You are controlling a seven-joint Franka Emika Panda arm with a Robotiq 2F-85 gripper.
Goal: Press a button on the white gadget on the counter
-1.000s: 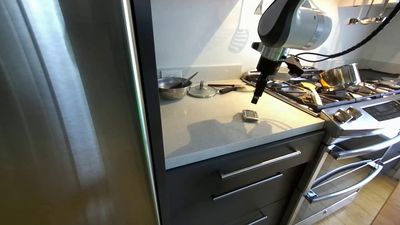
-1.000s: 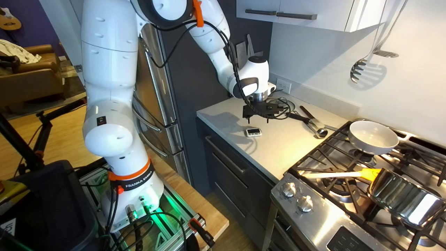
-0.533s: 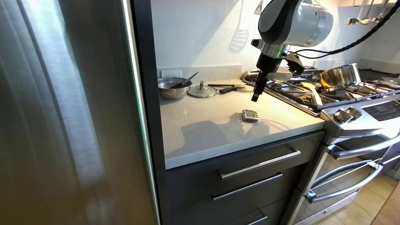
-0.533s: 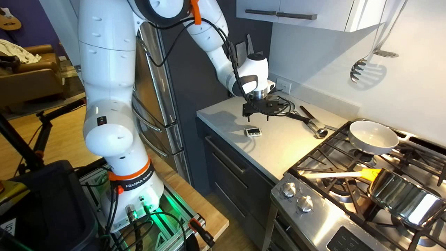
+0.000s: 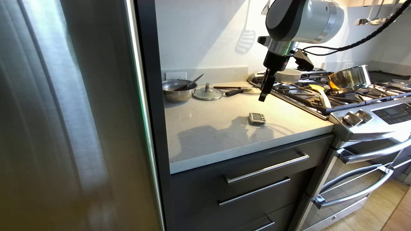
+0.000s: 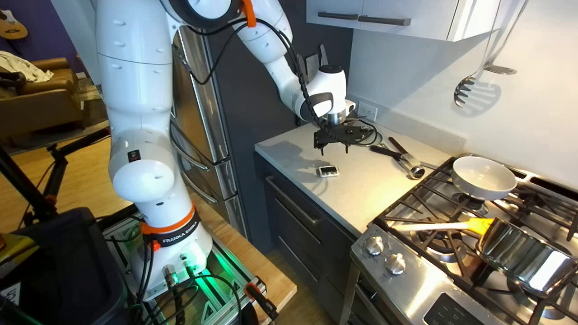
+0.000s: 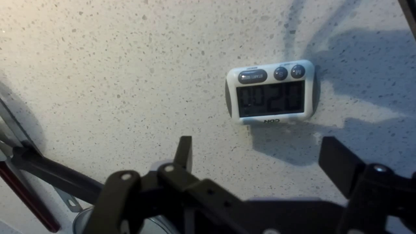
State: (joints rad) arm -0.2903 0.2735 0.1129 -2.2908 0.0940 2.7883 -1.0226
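Observation:
The white gadget (image 7: 232,97) is a small timer with a dark display and a row of dark buttons. It lies flat on the pale speckled counter (image 7: 130,81), upside down in the wrist view. It also shows in both exterior views (image 5: 257,118) (image 6: 328,171). My gripper (image 7: 256,141) is open and empty, its two black fingers (image 7: 185,151) well apart. In both exterior views the gripper (image 5: 262,98) (image 6: 334,152) hangs above the counter, higher than the gadget and apart from it. In the wrist view the gadget lies beyond the fingertips, with the button row on its far side.
A metal bowl (image 5: 176,95), a glass lid (image 5: 208,93) and dark-handled utensils (image 6: 388,152) lie at the counter's back. The stove holds a white bowl (image 6: 483,178), a steel pot (image 6: 528,257) and a yellow spatula (image 6: 478,225). A tall fridge (image 5: 80,112) flanks the counter.
My gripper has risen a little above the counter, still open. Its shadow has shifted on the counter. The gadget has not moved.

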